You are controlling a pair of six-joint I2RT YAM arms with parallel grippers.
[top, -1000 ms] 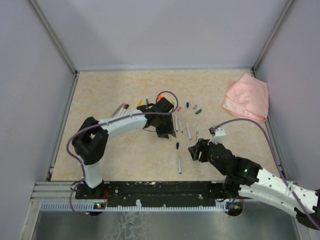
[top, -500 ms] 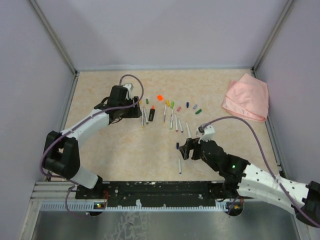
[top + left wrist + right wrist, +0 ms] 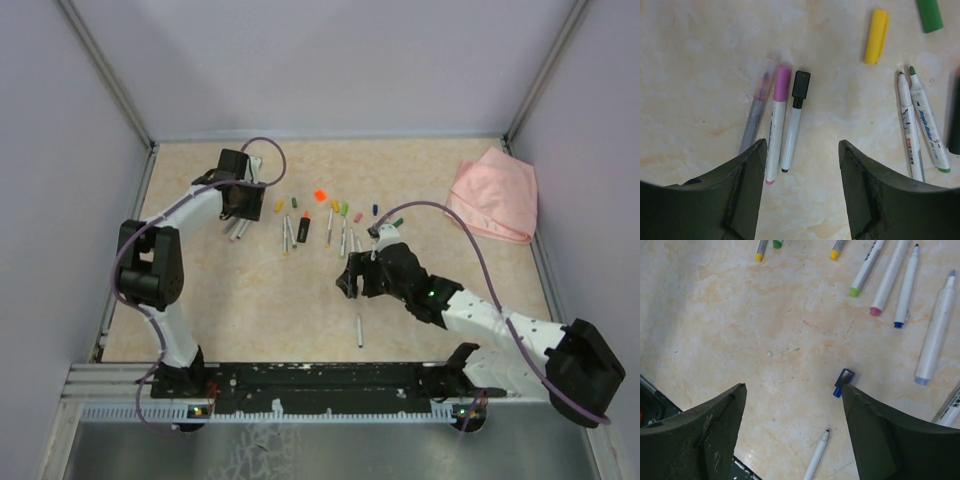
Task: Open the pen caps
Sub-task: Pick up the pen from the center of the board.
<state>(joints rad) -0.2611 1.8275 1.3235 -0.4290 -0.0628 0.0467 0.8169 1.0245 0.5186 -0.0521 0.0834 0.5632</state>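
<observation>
Loose pen caps lie in a row on the table, among them a yellow cap (image 3: pixel 279 206) (image 3: pixel 876 36), a green cap (image 3: pixel 294 202) (image 3: pixel 930 15) and an orange cap (image 3: pixel 320 195). My left gripper (image 3: pixel 240 205) (image 3: pixel 801 145) is open and empty above three capped pens: a grey one (image 3: pixel 756 117), a pink-capped one (image 3: pixel 778 117) and a black-capped one (image 3: pixel 796 117). My right gripper (image 3: pixel 350 280) (image 3: pixel 794 387) is open and empty, low over the table. A blue cap (image 3: pixel 843 382) lies just by its right finger. An uncapped white pen (image 3: pixel 359 332) (image 3: pixel 815 460) lies near it.
Several uncapped white pens (image 3: pixel 345 235) (image 3: pixel 890 275) lie in the middle, two more (image 3: pixel 920 125) to the right of my left gripper. A pink cloth (image 3: pixel 492 195) sits at the far right. Walls close in the table on three sides.
My left gripper has swung from the middle pens to the capped pens at the far left. My right gripper has moved left and forward to the blue cap.
</observation>
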